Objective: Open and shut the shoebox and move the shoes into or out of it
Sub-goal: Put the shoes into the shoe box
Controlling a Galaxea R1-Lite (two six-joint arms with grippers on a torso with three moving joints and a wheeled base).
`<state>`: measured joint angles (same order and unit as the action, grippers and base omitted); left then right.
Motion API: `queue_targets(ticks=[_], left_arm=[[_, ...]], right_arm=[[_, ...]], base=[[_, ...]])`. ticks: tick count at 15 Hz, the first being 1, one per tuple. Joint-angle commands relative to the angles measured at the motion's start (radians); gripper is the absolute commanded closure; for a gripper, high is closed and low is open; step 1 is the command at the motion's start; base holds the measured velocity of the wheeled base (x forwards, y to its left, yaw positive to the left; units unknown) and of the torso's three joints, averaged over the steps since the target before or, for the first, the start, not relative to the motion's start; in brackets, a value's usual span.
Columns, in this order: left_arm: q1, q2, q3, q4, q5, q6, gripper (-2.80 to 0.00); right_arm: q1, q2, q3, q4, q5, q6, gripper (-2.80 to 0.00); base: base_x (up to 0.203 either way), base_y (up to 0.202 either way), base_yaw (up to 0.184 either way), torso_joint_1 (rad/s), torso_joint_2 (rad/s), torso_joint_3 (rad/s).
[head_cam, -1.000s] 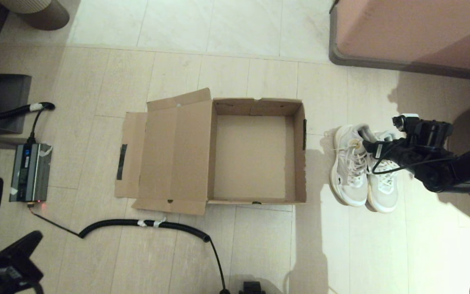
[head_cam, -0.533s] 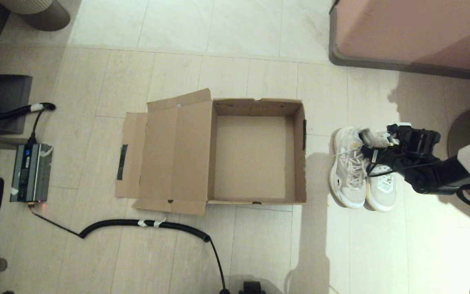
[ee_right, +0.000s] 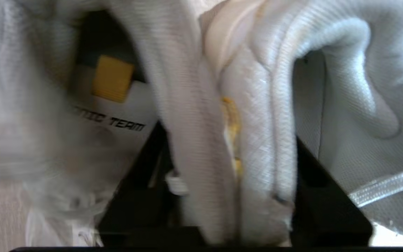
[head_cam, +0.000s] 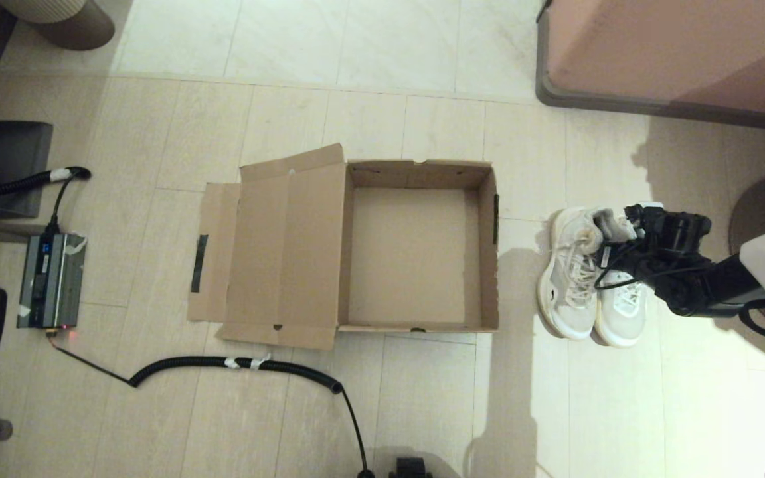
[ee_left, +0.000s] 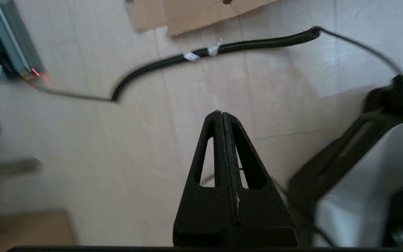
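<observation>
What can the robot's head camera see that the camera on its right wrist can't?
Only the head view shows the open, empty shoebox, the coiled black cable on the floor, and the whole pair of shoes standing beside the box. Only the right wrist view shows the yellow tag inside one shoe, and the right gripper with its fingers closing on the two inner collars pressed together. Both show the white shoes.

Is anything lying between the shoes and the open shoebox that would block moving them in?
Nothing visible does. The right claw is closing on the shoes' collars; bare floor separates them from the shoebox, whose lid lies folded away on its far side.
</observation>
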<state>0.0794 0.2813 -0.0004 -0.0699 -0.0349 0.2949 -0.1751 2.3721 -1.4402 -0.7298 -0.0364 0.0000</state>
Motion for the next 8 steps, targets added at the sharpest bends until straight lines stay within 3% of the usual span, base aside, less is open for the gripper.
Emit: queue_targets(ticks=[1, 4, 8], left_arm=[[0.0, -0.001, 0.008, 0.004, 0.003, 0.033, 0.0], [0.023, 0.05, 0.005, 0.013, 0.007, 0.02, 0.0], [0.013, -0.001, 0.008, 0.013, -0.045, -0.044, 0.0]], right_arm=[[0.001, -0.048, 0.009, -0.007, 0.0, 0.008, 0.0], [0.014, -0.154, 0.056, 0.051, 0.003, 0.061, 0.0], [0.045, -0.289, 0.089, 0.149, 0.006, 0.136, 0.0]], base=[[0.0, 0.0, 0.0, 0.0, 0.0, 0.0], [0.0, 0.0, 0.0, 0.0, 0.0, 0.0], [0.0, 0.0, 0.0, 0.0, 0.0, 0.0]])
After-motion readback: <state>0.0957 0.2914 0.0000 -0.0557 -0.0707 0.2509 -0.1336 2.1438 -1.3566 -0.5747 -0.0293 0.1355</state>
